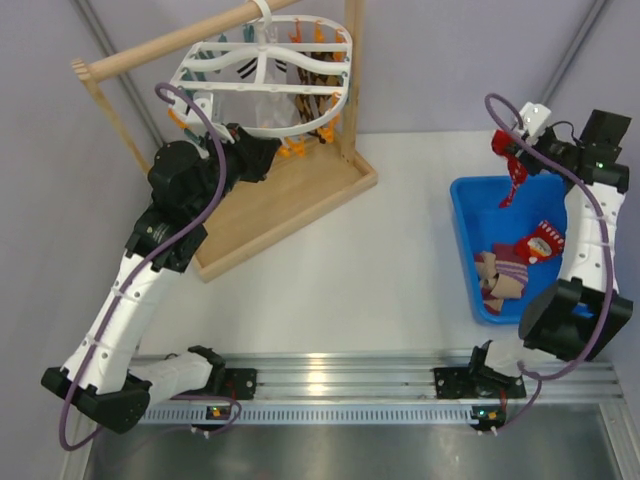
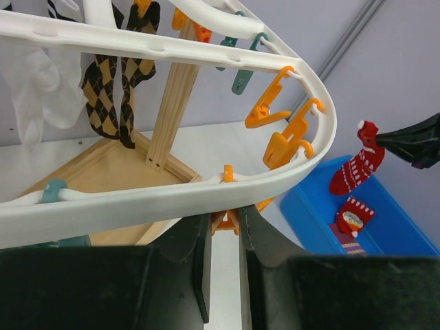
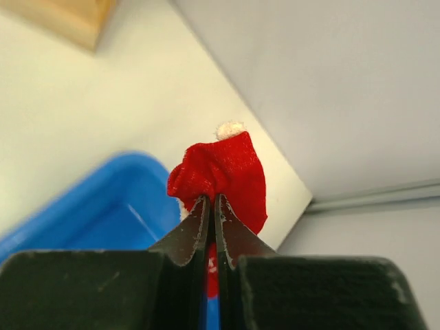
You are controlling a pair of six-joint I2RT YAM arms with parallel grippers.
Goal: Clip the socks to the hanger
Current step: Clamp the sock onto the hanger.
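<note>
The white oval hanger (image 1: pixel 265 75) hangs by its hook from the wooden rod, with orange and teal clips dangling from it. My left gripper (image 1: pixel 278 150) sits under the hanger's near rim (image 2: pixel 172 196), its jaws closed narrowly on an orange clip (image 2: pixel 227 221). My right gripper (image 1: pixel 512 158) is shut on a red sock with a white pattern (image 1: pixel 517 185) and holds it in the air above the blue bin; the sock also shows in the right wrist view (image 3: pixel 223 172) and the left wrist view (image 2: pixel 357 168). More red and striped socks (image 1: pixel 515 262) lie in the bin.
The blue bin (image 1: pixel 465 200) stands at the right. The wooden rack's tray (image 1: pixel 290 205) and posts stand at the back left, under the rod (image 1: pixel 170 45). A brown argyle pair (image 2: pixel 117 82) and a white sock (image 2: pixel 38 89) hang from the hanger.
</note>
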